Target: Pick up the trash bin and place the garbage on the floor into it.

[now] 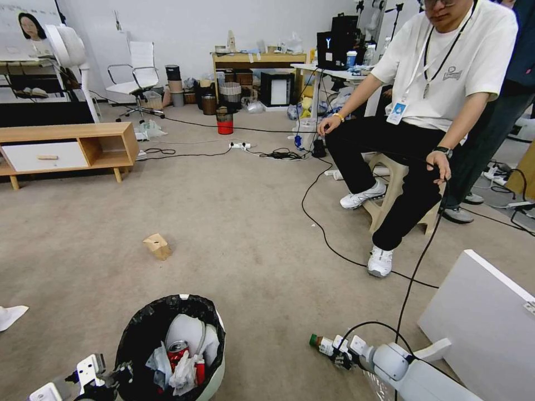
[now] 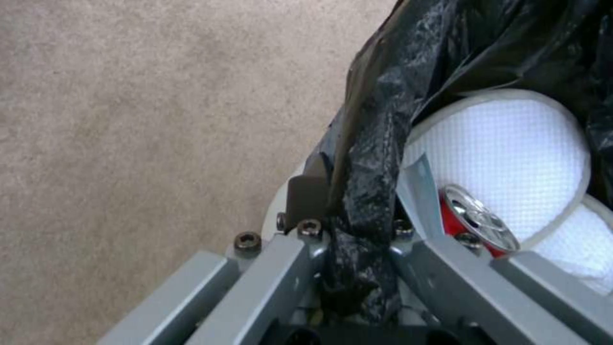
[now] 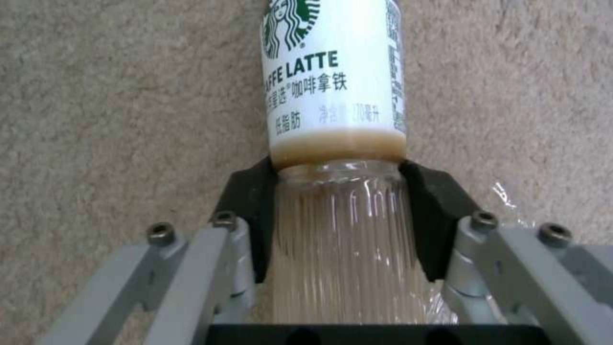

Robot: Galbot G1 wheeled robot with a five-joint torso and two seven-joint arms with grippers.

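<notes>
Two grippers are at work closest to the robot. The left gripper has its fingers pinched tight on the rim of the small round white plastic trash bin lined with a crinkly black bag, one finger outside the wall and one inside; the bin already holds a crushed red can, white tissue wads and a white curved lid piece. Just to the right of the bin, the right gripper has its fingers closed on the clear ribbed base of a clear plastic coffee bottle with a white label, which lies on its side on the beige-grey short-pile carpet floor, cap pointing toward the bin. Beyond the bin, a tan cardboard box sits alone on the carpet, and a white tissue lies to the bin's far left. A black cable crosses the floor farther off, past the bottle. The risks, as I judge them: the smooth round bottle, gripped near its end, could swivel or slip once lifted; the bag is thin, so the left grip could slide and tilt the bin, spilling its load; and the cable by the right arm might snag.
</notes>
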